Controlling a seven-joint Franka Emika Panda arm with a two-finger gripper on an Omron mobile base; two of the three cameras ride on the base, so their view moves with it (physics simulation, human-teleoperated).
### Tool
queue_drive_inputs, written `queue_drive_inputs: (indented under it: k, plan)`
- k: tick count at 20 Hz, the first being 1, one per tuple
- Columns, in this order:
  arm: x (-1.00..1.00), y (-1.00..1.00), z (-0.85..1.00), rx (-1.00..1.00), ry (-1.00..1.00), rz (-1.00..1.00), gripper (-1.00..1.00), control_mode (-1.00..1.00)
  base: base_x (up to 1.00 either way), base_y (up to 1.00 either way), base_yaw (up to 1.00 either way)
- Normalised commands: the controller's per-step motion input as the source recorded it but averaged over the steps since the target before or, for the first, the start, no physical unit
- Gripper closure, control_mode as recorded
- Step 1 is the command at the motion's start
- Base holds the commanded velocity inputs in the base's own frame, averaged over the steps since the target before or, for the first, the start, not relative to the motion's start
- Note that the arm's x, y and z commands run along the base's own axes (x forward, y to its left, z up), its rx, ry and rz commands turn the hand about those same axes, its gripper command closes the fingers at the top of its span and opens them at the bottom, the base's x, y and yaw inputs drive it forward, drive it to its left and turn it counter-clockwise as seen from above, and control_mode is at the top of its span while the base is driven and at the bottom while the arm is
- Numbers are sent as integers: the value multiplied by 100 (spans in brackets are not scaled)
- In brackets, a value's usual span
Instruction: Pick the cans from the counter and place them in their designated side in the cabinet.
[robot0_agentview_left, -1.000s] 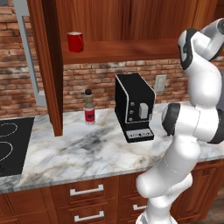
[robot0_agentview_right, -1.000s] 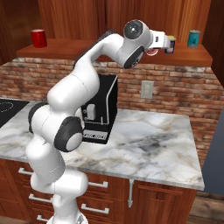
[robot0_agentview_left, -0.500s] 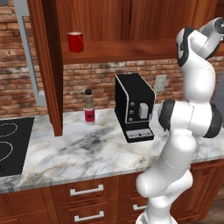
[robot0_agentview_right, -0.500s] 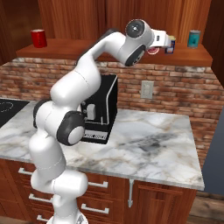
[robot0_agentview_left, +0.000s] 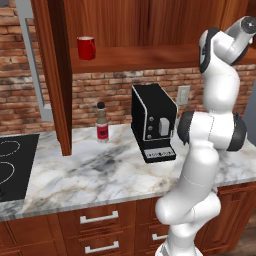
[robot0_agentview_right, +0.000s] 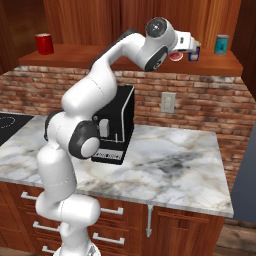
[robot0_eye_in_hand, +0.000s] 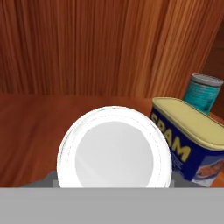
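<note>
My gripper (robot0_agentview_right: 190, 48) is up at the right end of the cabinet shelf (robot0_agentview_right: 125, 56). In the hand view the red can's round white top (robot0_eye_in_hand: 114, 146) faces the camera low in the middle and hides the fingertips, so the gripper appears shut on it. A red patch of that can (robot0_agentview_right: 176, 56) shows under the hand. The dark blue can with a yellow label (robot0_eye_in_hand: 192, 140) stands on the shelf just to its right and slightly further back, and it peeks out beside the hand (robot0_agentview_right: 194, 53). The marble counter (robot0_agentview_left: 100, 170) lies below.
A teal can (robot0_agentview_right: 220, 44) stands further right on the shelf. A red mug (robot0_agentview_left: 86, 47) sits at the shelf's left end. A black coffee machine (robot0_agentview_left: 152, 122) and a small bottle (robot0_agentview_left: 102, 122) stand on the counter. The open cabinet door (robot0_agentview_left: 52, 75) hangs at the left beside a stove (robot0_agentview_left: 12, 165).
The arm's elbow and upper links have shifted a little, while the hand stays at nearly the same spot by the shelf's right end.
</note>
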Motion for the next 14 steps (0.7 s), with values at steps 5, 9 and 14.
queue_drive_inputs:
  k: [5, 9, 14]
  plan:
    - [25, -4, -24, 0, 6, 0, 100, -100, 0, 0, 0]
    - [16, -5, -25, 0, 3, 0, -100, -100, 0, 0, 0]
    - [11, -6, -19, 0, 0, 0, -100, -100, 0, 0, 0]
